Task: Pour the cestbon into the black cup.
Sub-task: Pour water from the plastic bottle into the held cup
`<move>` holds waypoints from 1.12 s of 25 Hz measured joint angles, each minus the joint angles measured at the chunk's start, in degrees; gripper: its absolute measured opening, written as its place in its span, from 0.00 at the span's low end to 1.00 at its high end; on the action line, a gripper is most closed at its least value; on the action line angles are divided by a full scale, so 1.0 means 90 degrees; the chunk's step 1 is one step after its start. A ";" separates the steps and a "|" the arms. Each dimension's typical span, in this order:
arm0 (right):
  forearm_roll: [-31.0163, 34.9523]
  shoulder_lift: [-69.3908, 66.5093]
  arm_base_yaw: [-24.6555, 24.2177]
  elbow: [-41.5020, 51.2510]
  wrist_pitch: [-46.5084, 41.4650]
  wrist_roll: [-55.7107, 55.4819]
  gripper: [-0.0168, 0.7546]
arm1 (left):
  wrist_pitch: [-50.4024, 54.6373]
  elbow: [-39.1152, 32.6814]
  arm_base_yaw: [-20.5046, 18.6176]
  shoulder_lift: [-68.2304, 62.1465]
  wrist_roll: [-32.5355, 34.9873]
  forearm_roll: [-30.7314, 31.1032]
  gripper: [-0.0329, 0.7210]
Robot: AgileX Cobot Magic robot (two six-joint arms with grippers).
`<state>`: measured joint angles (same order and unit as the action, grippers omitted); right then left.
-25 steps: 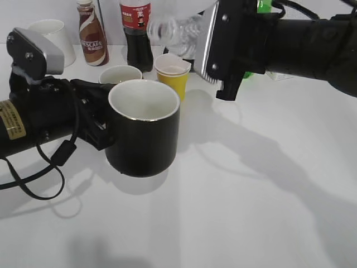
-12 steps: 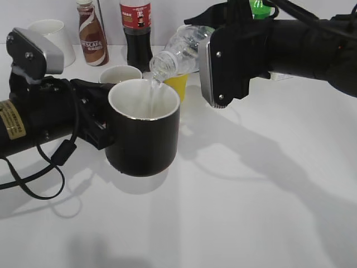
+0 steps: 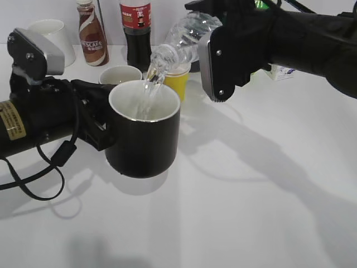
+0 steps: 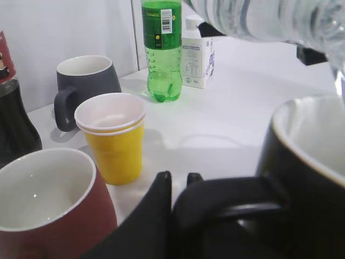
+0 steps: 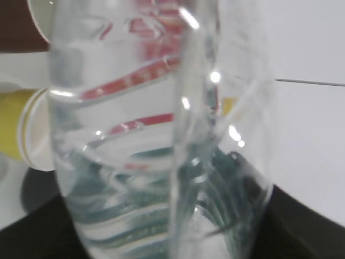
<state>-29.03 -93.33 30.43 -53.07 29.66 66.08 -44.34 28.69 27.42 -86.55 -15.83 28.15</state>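
The black cup (image 3: 144, 134) is held above the white table, white inside, and its rim also shows in the left wrist view (image 4: 302, 145). My left gripper (image 3: 97, 120) is shut on the cup's black handle (image 4: 226, 202). My right gripper (image 3: 223, 53) is shut on the cestbon (image 3: 181, 42), a clear ribbed bottle, tilted neck-down over the cup. Water streams from its mouth into the cup. The bottle fills the right wrist view (image 5: 156, 135) and crosses the top of the left wrist view (image 4: 264, 19).
Behind the cup stand a yellow paper cup (image 3: 177, 78), a brown-red mug (image 4: 48, 205), a dark cola bottle (image 3: 136, 30), a Nescafe bottle (image 3: 92, 33) and a white cup (image 3: 53, 39). A dark grey mug (image 4: 83, 86), a green soda bottle (image 4: 161, 48) and a small carton (image 4: 197, 51) stand farther back.
My right gripper has tipped the bottle over the cup. Water began pouring earlier and still flows. The left arm and cup have not moved.
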 joint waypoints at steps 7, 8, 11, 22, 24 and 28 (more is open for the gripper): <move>0.0169 0.0000 0.0000 -0.0002 0.0234 0.0216 0.61 | 0.0037 0.0000 0.0000 0.0000 0.0000 0.0020 0.11; 0.0168 0.0000 0.0000 -0.0007 0.0234 0.0224 0.61 | 0.0037 0.0000 0.0000 0.0000 0.0000 0.0020 0.11; 0.0171 0.0000 0.0000 -0.0010 0.0254 0.0158 0.61 | 0.0037 0.0000 0.0000 0.0000 0.0000 0.0029 0.11; -0.1302 0.0005 0.0000 0.0006 0.0247 -0.4032 0.61 | -0.0159 0.0000 0.0000 0.0000 0.0006 -0.0240 0.11; -0.1544 0.0005 0.0000 0.0006 0.0265 -0.5612 0.61 | -0.0341 0.0000 0.0000 0.0000 0.0006 -0.0325 0.11; -0.1259 0.0005 0.0000 0.0006 0.0333 -0.7858 0.61 | -0.0666 0.0000 -0.0034 0.0000 0.0217 -0.0709 0.11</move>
<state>-40.36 -93.29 30.43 -53.02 32.66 -4.65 -50.33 28.69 27.12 -86.55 -13.87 21.77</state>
